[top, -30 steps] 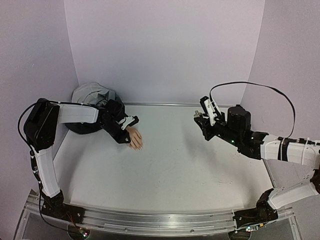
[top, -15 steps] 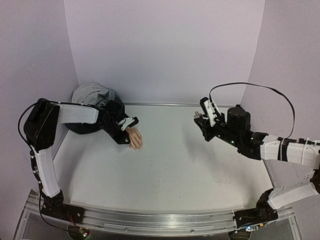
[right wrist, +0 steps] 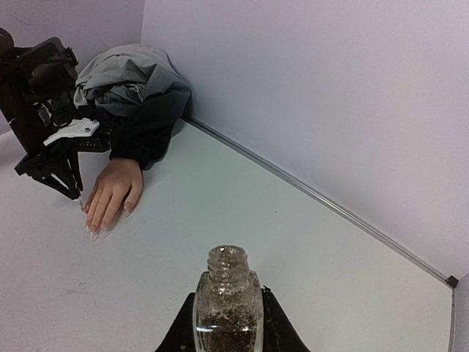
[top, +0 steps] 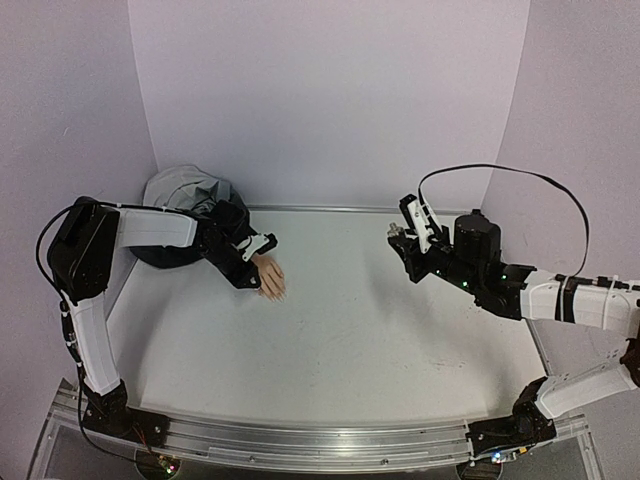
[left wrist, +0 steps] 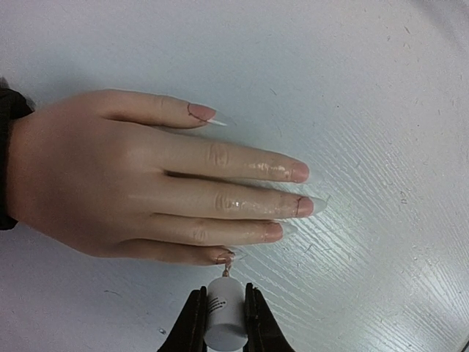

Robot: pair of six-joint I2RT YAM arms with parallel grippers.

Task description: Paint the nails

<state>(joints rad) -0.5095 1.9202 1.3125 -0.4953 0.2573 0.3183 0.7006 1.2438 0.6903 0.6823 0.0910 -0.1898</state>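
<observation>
A pale peach mannequin hand [left wrist: 124, 183] lies flat on the white table, its wrist in a dark jacket sleeve [left wrist: 9, 117]. Its nails [left wrist: 299, 172] point right in the left wrist view. My left gripper [left wrist: 223, 293] is shut on a white cap [left wrist: 223, 319] whose small brush tip touches the little-finger nail [left wrist: 223, 257]. In the top view this gripper [top: 250, 262] sits just left of the hand [top: 271, 277]. My right gripper [right wrist: 229, 297] is shut on an open clear bottle [right wrist: 227, 308] of glittery polish, held upright above the table's right side [top: 400, 238].
A grey and dark jacket [top: 185, 195] is bunched in the back left corner. White walls close the table on three sides, with a metal strip [right wrist: 322, 198] along the back edge. The left arm [top: 150, 228] reaches across the jacket.
</observation>
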